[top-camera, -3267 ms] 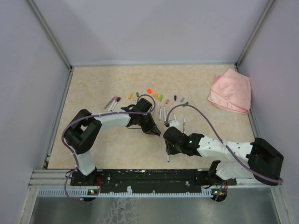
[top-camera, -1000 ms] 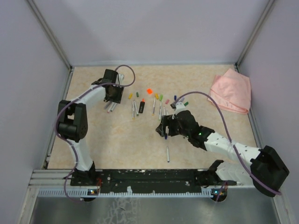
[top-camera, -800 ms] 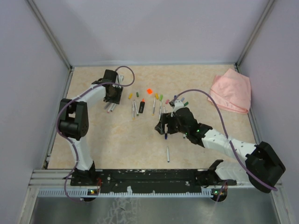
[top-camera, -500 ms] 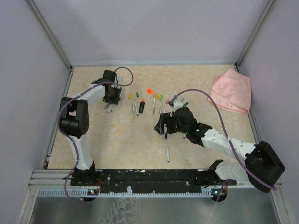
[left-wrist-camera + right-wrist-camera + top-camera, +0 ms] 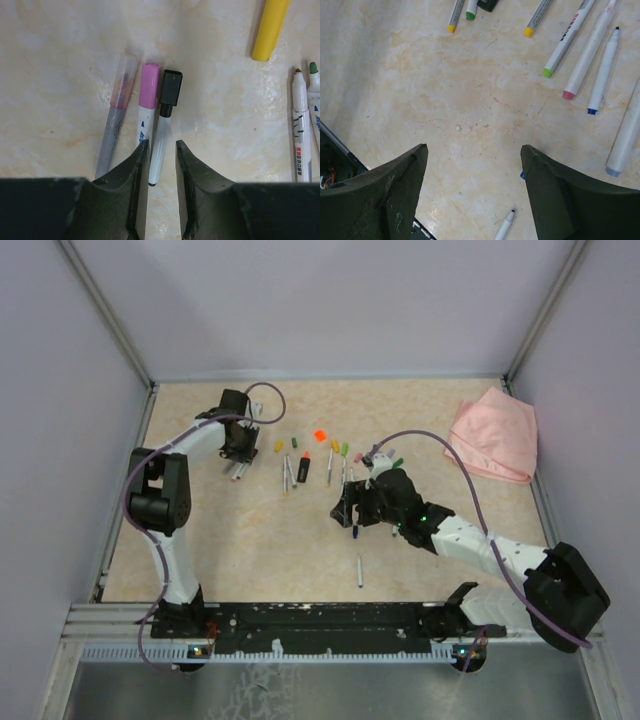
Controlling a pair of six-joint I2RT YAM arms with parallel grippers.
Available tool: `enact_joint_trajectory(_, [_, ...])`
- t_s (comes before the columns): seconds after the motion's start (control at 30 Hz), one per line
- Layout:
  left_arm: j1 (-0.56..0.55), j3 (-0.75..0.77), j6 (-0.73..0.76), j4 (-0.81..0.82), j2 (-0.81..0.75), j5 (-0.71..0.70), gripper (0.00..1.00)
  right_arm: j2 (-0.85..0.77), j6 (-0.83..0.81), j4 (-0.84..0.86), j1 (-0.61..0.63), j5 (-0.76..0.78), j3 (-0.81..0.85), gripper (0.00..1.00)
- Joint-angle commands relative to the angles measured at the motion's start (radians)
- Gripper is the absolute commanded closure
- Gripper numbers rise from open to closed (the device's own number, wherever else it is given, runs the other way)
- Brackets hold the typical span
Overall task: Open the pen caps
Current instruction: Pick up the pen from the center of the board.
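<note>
While our left gripper [image 5: 161,143] sits narrow astride the pen barrel [image 5: 162,127] below the black cap [image 5: 171,87], far left on the bench [image 5: 225,125] | right gripper [image 5: 474,150] wide, empty | risk: we pinch only the barrel's tip, so it pivots into the pink-capped pen [image 5: 148,100].

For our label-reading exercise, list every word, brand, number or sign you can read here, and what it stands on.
Nothing can be read for certain.
pink-capped pen: blue print on the barrel, too blurred to read.
uncapped brown-tipped pen: red and black print, too small to read.
pen with the light green end: red print, too blurred to read.
</note>
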Motion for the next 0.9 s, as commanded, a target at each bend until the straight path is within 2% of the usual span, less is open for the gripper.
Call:
enact_joint_trajectory(0.0, [0.004, -0.003, -0.003, -0.023, 0.012, 0.01, 0.68, -0.018, -0.003, 0.05, -0.007, -0.004, 0.028, 0.25])
enact_joint_trajectory(0.13, [0.002, -0.014, -0.005, -0.025, 0.002, 0.003, 0.73, -0.018, -0.003, 0.053, -0.006, -0.006, 0.025, 0.25])
enact_joint_trajectory(0.77, [-0.015, -0.064, 0.01, -0.017, -0.007, -0.001, 0.73, -0.027, -0.002, 0.064, -0.008, -0.02, 0.014, 0.25])
enact_joint_trajectory(0.87, [-0.016, -0.064, 0.009, -0.018, -0.012, -0.002, 0.85, -0.031, -0.004, 0.065, -0.008, -0.023, 0.013, 0.25])
